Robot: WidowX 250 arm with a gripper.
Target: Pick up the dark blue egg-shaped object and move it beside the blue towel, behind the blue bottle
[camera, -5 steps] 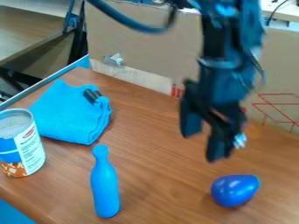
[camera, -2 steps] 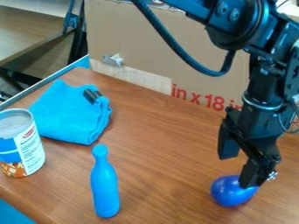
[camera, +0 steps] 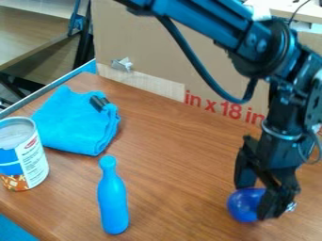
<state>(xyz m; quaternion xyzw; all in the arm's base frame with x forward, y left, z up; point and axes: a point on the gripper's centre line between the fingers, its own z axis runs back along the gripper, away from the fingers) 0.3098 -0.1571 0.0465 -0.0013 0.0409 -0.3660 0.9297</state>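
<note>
Camera view: right of the blue bottle (camera: 113, 204), the gripper (camera: 255, 202) is hanging wide, the rounded blue object (camera: 241, 205) lying between its fingertips.

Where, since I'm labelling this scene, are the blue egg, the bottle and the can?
Blue egg (camera: 242, 205): camera view, on its exposed left side.
Bottle (camera: 113, 204): camera view, on its wide body.
Can (camera: 25, 157): camera view, on its side wall.

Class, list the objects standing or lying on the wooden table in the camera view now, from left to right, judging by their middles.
Printed can, folded blue cloth, blue bottle-shaped object, rounded blue object.
</note>
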